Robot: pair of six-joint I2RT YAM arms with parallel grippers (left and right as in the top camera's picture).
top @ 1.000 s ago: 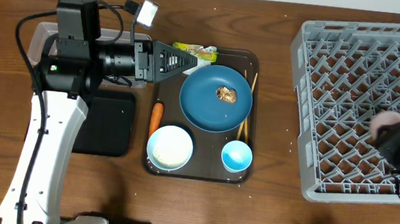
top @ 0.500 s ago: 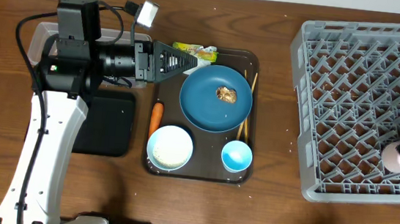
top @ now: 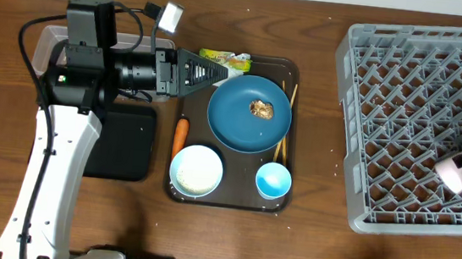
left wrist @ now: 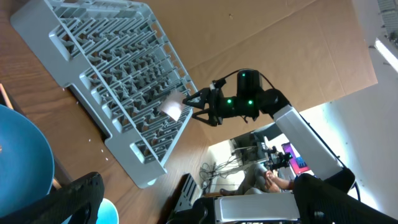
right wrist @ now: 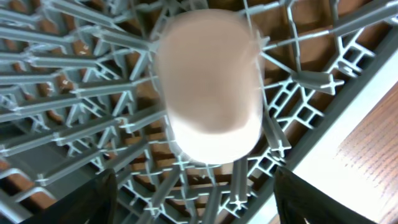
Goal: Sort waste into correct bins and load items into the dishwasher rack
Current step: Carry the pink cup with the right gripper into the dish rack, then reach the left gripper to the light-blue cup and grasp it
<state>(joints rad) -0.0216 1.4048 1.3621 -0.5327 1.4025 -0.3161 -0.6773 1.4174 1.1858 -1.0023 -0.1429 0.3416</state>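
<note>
The right pincer (right wrist: pixel 196 193) stands spread wider than the small pink-lined cup (right wrist: pixel 208 81) (blurred here), untouched between its fingers, inside the large grey lattice dishwasher rack (top: pixel 404 95). The left pincer (top: pixel 213 71) gapes wide, empty.

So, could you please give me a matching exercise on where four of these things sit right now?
Things:
1 brown food lump
2 orange carrot piece
3 small pink-lined cup
4 green-yellow wrapper

Places:
A in the grey rack
B on the blue plate
C at the serving tray's far edge
D on the tray, left of the plate

Pairs: 1-B; 2-D; 3-A; 4-C
</note>
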